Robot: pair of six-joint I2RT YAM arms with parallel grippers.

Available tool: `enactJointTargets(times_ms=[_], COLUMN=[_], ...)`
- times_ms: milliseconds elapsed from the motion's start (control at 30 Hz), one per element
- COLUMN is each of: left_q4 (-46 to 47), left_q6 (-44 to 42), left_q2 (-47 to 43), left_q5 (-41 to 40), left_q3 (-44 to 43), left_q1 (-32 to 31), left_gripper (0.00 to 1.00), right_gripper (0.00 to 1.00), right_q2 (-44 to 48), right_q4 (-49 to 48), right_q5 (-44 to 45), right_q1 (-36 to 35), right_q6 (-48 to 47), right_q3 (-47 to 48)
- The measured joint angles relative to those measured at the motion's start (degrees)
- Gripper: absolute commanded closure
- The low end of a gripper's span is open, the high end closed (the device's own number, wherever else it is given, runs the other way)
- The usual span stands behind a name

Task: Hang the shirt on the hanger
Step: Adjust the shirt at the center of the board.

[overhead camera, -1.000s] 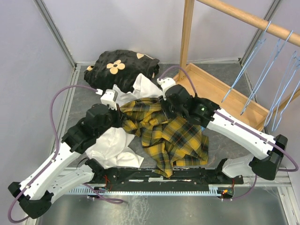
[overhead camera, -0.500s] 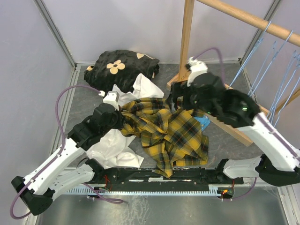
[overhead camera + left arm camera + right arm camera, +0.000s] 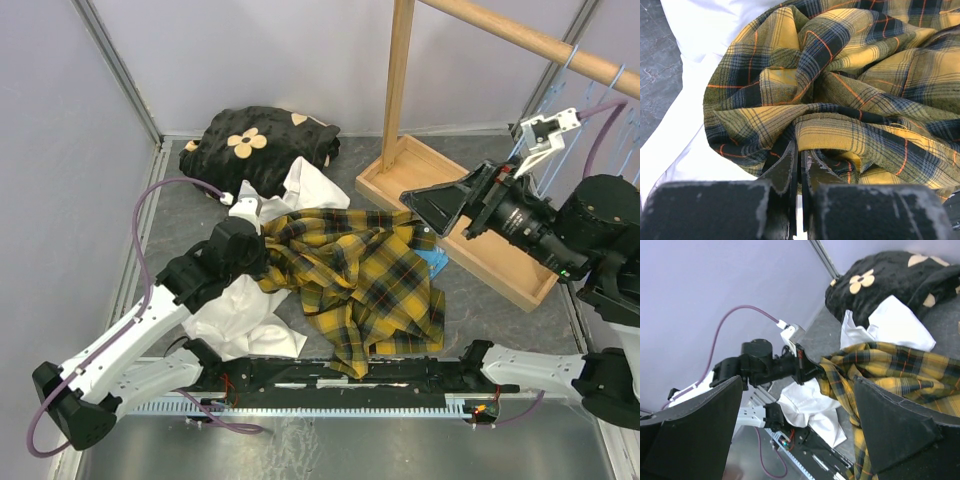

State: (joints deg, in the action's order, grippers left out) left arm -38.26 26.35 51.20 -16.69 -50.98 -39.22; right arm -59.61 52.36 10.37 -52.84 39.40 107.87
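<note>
The yellow-and-black plaid shirt (image 3: 350, 285) lies crumpled on the grey table, partly over a white garment. My left gripper (image 3: 262, 256) is at its left edge, and in the left wrist view the fingers (image 3: 790, 167) are shut on a fold of the shirt (image 3: 840, 85). My right gripper (image 3: 425, 205) is raised above the shirt's right side, open and holding nothing. Its wrist view looks down between the wide-spread fingers (image 3: 695, 430) at the shirt (image 3: 890, 370) and the left gripper (image 3: 812, 369). Pale-blue wire hangers (image 3: 557, 85) hang on the rail at the right, partly hidden by the right arm.
A black cloth with cream flowers (image 3: 265, 140) lies at the back left. The white garment (image 3: 245, 310) spreads under the left arm. The wooden rack's post (image 3: 397, 70), rail (image 3: 530, 38) and base tray (image 3: 480, 235) stand at the right. A small blue object (image 3: 435, 262) lies by the shirt.
My right gripper opened, left the shirt, rose and swung right toward the rack. The left gripper stayed shut on the shirt's left edge, shifting slightly.
</note>
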Motion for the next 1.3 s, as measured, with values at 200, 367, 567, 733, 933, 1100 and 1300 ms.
enactJointTargets(times_ms=[200,367,567,733,933,1100,1300], left_q4=[0.0,0.0,0.0,0.0,0.0,-0.9,-1.3], left_q6=[0.0,0.0,0.0,0.0,0.0,0.0,0.0], left_q2=[2.9,3.3,3.2,3.1,2.6,2.1,-0.1], left_q5=[-0.4,-0.9,-1.2,-1.3,-1.3,-1.4,-1.3], left_q3=[-0.6,-1.0,-1.0,-1.0,-1.0,-1.0,-1.0], left_q1=[0.0,0.0,0.0,0.0,0.0,0.0,0.0], left_gripper=[0.97,0.97,0.97,0.97,0.97,0.97,0.97], right_gripper=[0.01,0.01,0.01,0.01,0.01,0.01,0.01], right_q2=[0.4,-0.1,-1.2,-0.9,-4.7,-8.5,-11.3], right_q4=[-2.8,-3.9,-6.1,-8.2,-5.4,3.6,8.3], right_q5=[1.0,1.5,0.6,-0.8,-1.0,4.4,7.1], right_q1=[0.0,0.0,0.0,0.0,0.0,0.0,0.0], right_q6=[0.0,0.0,0.0,0.1,-1.6,-3.4,-6.4], right_q3=[-1.9,-6.4,-8.7,-9.9,-8.3,-10.8,-23.6])
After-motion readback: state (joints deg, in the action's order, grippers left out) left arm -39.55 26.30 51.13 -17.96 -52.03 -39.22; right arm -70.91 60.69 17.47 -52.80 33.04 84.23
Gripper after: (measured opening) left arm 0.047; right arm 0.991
